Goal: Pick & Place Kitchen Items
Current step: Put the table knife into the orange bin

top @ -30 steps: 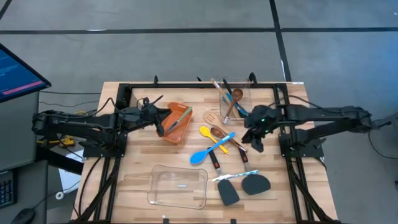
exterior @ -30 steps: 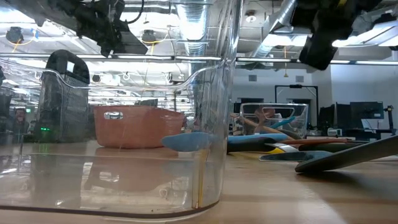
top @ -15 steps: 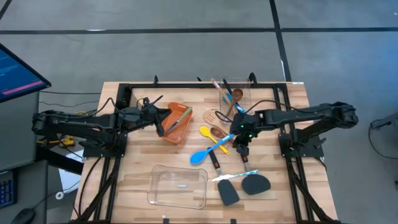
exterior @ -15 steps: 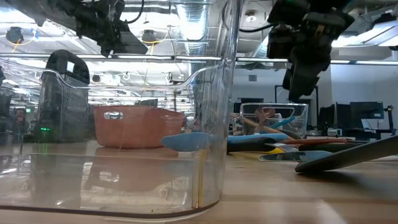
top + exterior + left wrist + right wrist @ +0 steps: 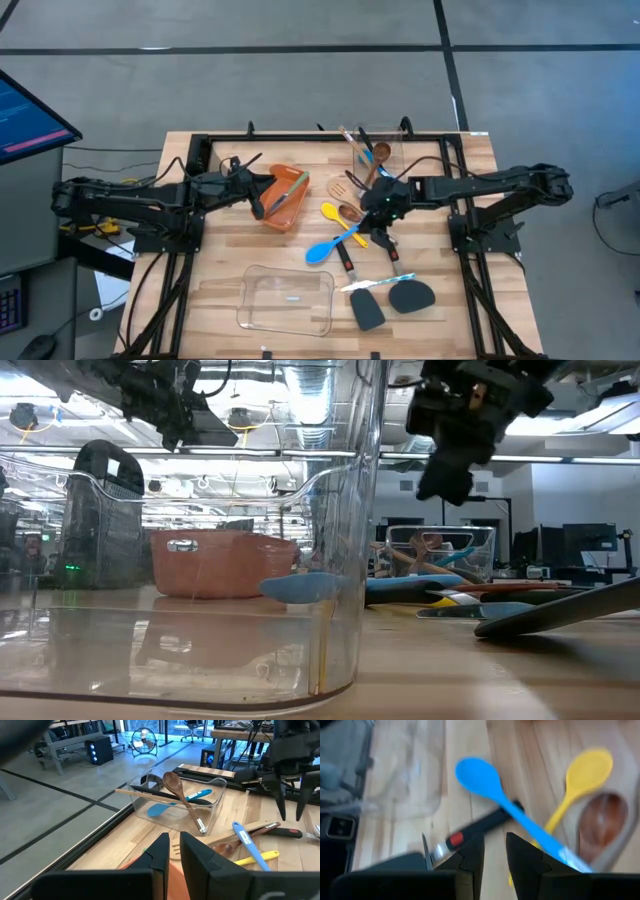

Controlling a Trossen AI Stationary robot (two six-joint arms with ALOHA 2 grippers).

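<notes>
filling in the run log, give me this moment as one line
right gripper: open, above blue spoon and yellow spoon, holding nothing | left gripper: over orange bin | clear container: near table edge

Wooden table [image 5: 230,270] with butcher-block top and black frame rails along far edge; orange bin [image 5: 284,197] left of centre, tilted; clear rectangular container [image 5: 287,300] at 7 o'clock from table centre, near front edge, lying flat; second clear container [image 5: 378,152] at 1 o'clock, by far rail; monitor [image 5: 28,115] with blue screen at 10 o'clock, off table; grey floor [image 5: 300,80] with dark seam lines around; in low view, near container wall [image 5: 330,560] fills foreground, orange bin [image 5: 222,564] behind it.
</notes>
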